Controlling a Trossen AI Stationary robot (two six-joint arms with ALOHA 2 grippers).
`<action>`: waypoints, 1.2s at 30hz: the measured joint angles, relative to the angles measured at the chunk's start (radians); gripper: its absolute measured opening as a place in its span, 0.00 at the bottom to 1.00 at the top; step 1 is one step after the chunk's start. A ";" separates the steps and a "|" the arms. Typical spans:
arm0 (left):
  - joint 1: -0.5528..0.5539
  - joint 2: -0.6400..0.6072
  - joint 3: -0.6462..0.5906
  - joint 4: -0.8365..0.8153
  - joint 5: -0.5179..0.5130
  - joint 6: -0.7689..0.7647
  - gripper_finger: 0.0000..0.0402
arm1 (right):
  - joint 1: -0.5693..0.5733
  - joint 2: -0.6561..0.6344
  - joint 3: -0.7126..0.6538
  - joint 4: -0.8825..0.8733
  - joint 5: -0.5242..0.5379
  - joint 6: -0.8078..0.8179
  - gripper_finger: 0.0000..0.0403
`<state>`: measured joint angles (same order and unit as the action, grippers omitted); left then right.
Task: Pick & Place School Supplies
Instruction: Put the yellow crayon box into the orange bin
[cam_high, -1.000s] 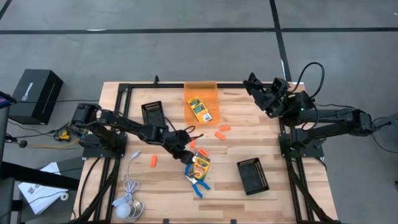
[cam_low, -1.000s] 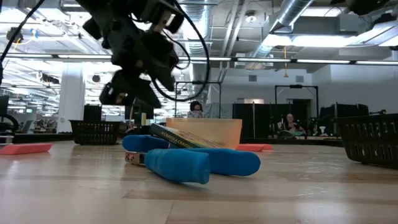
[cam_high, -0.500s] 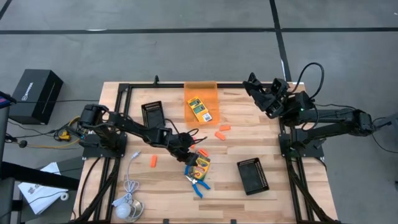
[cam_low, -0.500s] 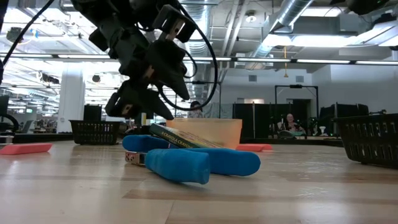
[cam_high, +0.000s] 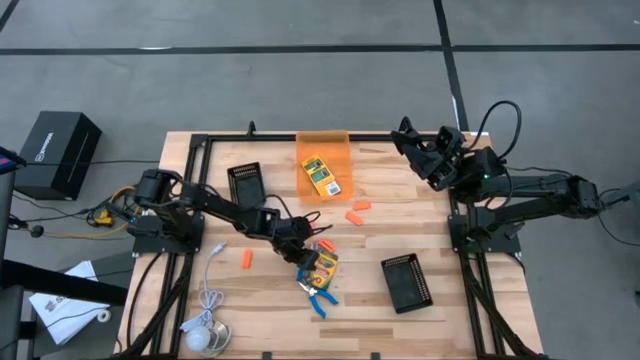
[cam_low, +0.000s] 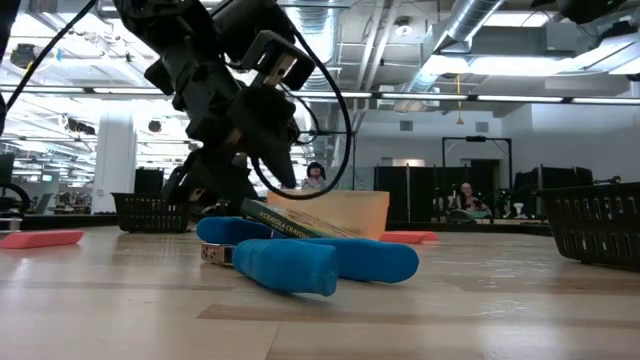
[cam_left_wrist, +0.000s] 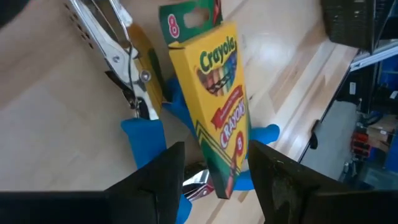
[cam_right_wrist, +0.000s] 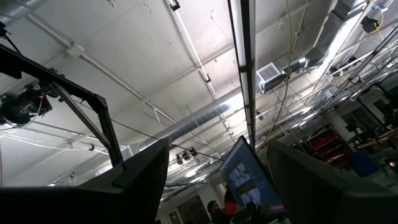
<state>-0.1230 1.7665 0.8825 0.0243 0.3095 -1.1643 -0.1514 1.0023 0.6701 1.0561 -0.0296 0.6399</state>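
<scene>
Tabletop holds crayon box (cam_high: 322, 266) lying lengthwise across blue-handled tools (cam_high: 320, 296).

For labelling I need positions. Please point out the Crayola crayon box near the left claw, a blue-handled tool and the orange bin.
Crayola crayon box (cam_left_wrist: 214, 93), left wrist view, printed yellow front.
Blue-handled tool (cam_low: 300, 262), low view, front blue handle.
Orange bin (cam_high: 322, 145), high view, far wall.

Counted: two crayon boxes (cam_high: 322, 177) (cam_high: 322, 264), two blue-handled tools (cam_high: 320, 297), five orange pieces (cam_high: 246, 259) (cam_high: 361, 206) (cam_high: 352, 216) (cam_high: 326, 245), two black trays (cam_high: 246, 183) (cam_high: 407, 282), one orange bin (cam_high: 323, 150), one white cable (cam_high: 207, 296).
</scene>
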 joint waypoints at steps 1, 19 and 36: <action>0.000 0.003 0.000 0.001 0.004 0.000 0.43 | 0.002 0.000 0.000 0.000 0.000 0.000 0.65; 0.000 0.044 0.002 0.055 0.031 -0.027 0.42 | 0.015 0.000 0.000 0.020 0.000 -0.003 0.65; 0.001 0.105 0.001 0.148 0.055 -0.074 0.31 | 0.015 0.000 0.000 0.030 0.000 -0.003 0.65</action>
<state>-0.1222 1.8713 0.8836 0.1724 0.3646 -1.2381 -0.1368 1.0023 0.6701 1.0863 -0.0299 0.6369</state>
